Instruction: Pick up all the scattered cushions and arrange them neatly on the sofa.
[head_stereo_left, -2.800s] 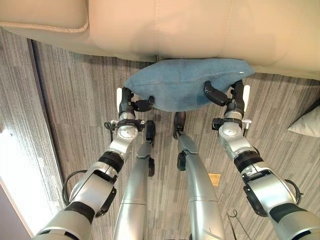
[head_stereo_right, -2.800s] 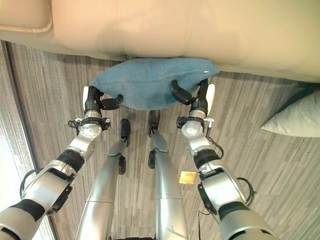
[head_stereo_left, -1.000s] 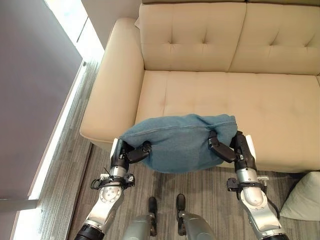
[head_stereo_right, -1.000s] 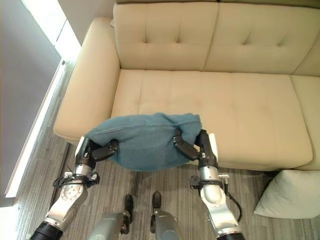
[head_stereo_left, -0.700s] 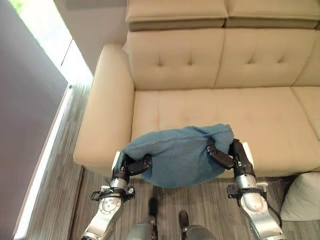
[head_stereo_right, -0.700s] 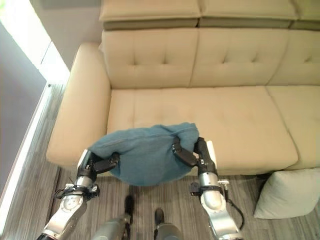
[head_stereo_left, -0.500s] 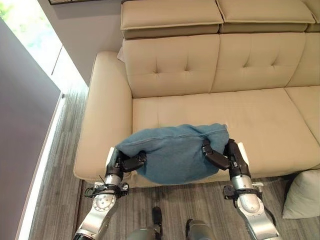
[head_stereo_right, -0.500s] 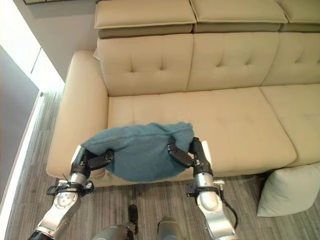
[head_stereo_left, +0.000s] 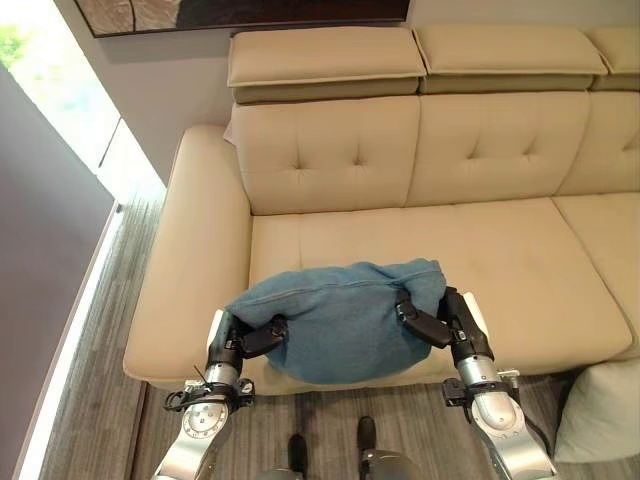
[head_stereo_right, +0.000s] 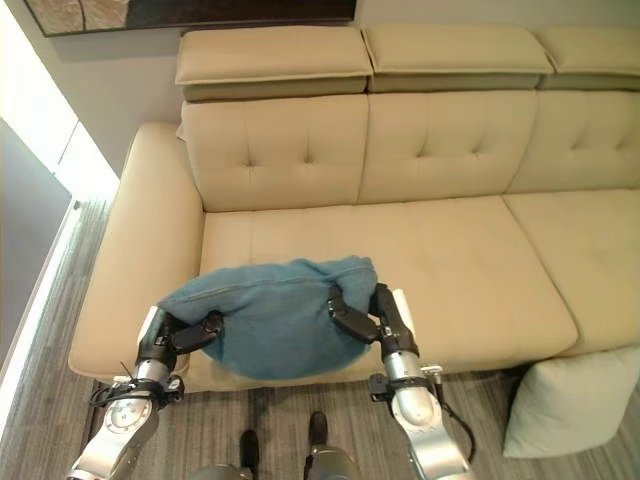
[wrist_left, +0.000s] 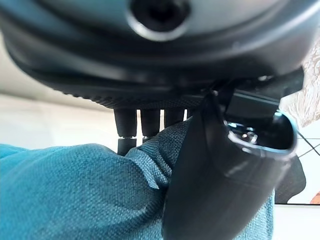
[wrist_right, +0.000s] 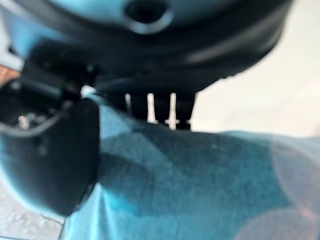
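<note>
- The blue cushion (head_stereo_left: 340, 320) hangs between both arms, over the front edge of the left seat of the beige sofa (head_stereo_left: 330, 150), not yet resting on it as far as I can judge.
- The left robot hand (head_stereo_left: 243, 338) pinches the cushion's left end, thumb on top and fingers beneath; its wrist view shows the thumb (wrist_left: 220, 200) pressed into the blue fabric.
- The right robot hand (head_stereo_left: 440, 322) pinches the right end the same way, thumb over the top face.
- The cushion's long axis runs left to right, roughly parallel to the seat's front edge. Its broad face looks up and toward the camera, and the middle sags down between the 2 grips.
- Risk: each grip holds only a pinch of soft fabric at an end, so the fabric could slip free from 1 robot hand, leaving the cushion to swing down and drop to the floor.
- Risk: letting go this near the front edge could let the sagging middle roll off the seat; it probably needs carrying deeper toward the backrest.
- A pale cushion (head_stereo_right: 555, 400) lies on the floor by the sofa's right front, so the task is not finished.
</note>
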